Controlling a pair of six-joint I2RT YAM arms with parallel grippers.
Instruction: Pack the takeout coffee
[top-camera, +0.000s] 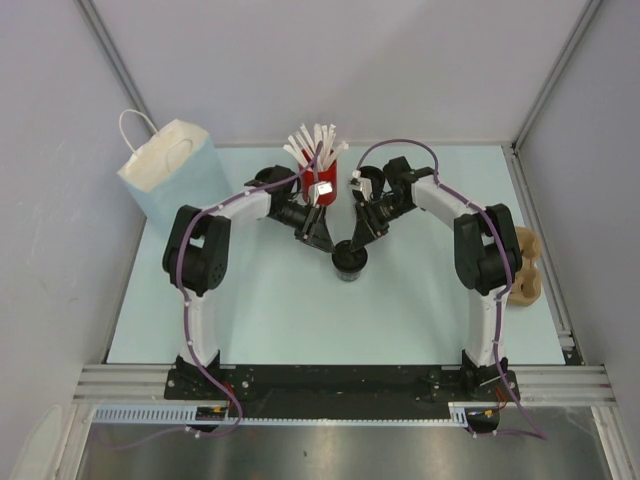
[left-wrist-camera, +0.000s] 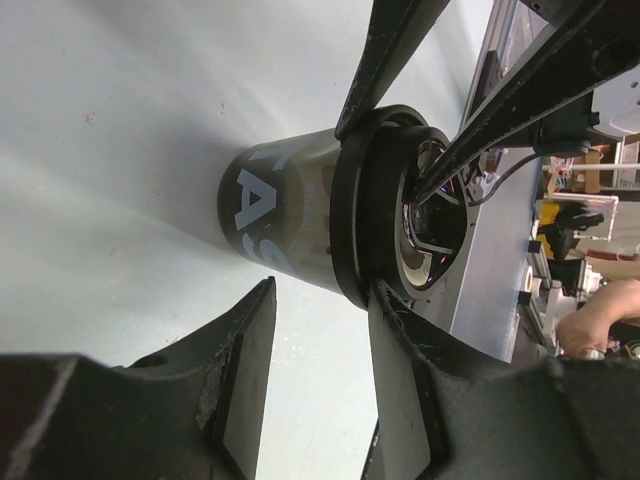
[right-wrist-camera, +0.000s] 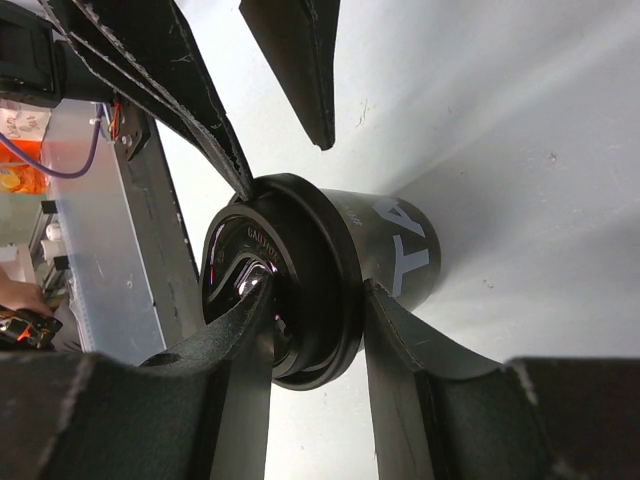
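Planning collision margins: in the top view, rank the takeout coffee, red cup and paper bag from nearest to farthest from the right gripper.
1. takeout coffee, centre, pinched by the right gripper.
2. red cup, just behind.
3. paper bag, far left corner.

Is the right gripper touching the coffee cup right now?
Touching. The right wrist view shows the right gripper straddling the takeout coffee, one finger pressed on its lid, the other against its side.

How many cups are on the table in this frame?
2. The black takeout coffee stands at the centre; the red cup holding white sticks stands just behind it. The paper bag could hide more.
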